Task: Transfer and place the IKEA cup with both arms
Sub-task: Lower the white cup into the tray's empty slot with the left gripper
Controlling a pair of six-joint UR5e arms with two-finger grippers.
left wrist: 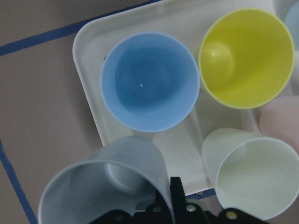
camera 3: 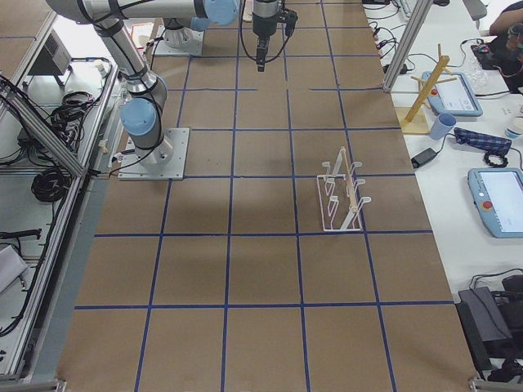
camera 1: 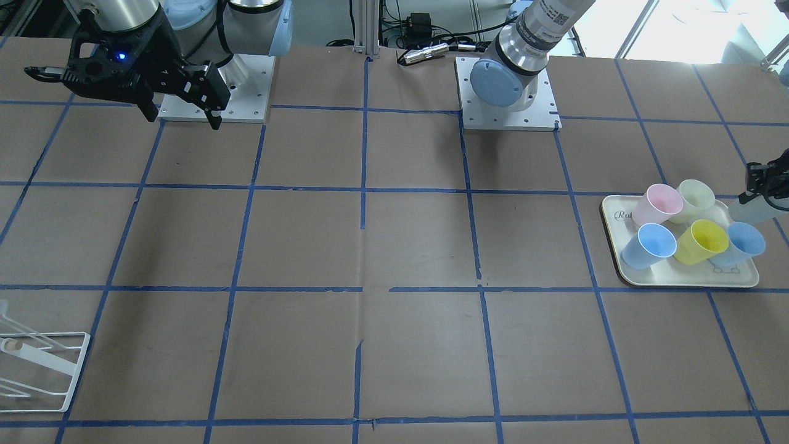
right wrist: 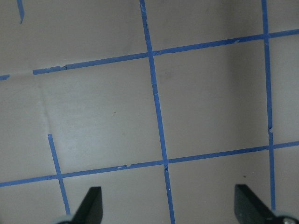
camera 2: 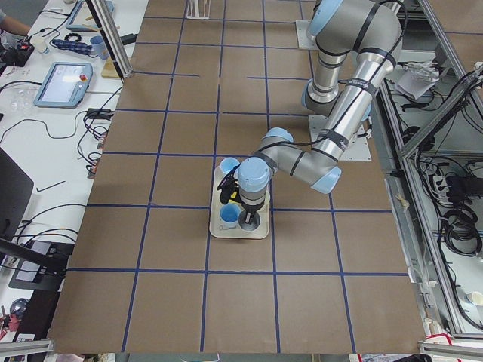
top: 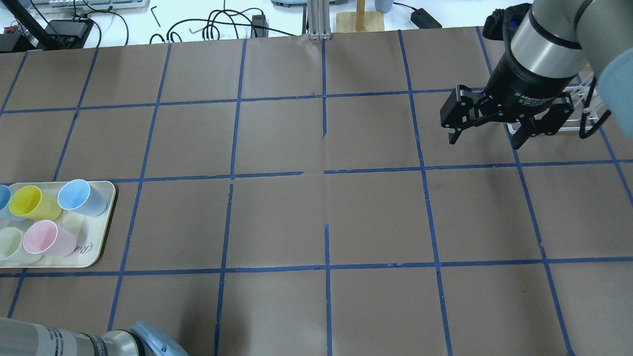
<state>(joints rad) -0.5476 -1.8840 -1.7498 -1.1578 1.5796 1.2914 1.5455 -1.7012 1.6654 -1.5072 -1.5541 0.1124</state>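
Brown paper tabletop (camera 1: 394,246) with blue tape lines: over it hangs the right gripper (top: 483,142), jaws spread wide. Farther right, the left gripper (camera 1: 763,188) pinches the light-grey plastic tumbler (camera 1: 751,211) by its wall. That thin, tilted hold could slip and drop it onto the round blue plastic cup (camera 1: 743,242) just beside the hand.

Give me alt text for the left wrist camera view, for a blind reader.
The left gripper pinches the rim of a light-grey cup at the edge of a white tray holding a blue cup, a yellow cup and a pale green cup.
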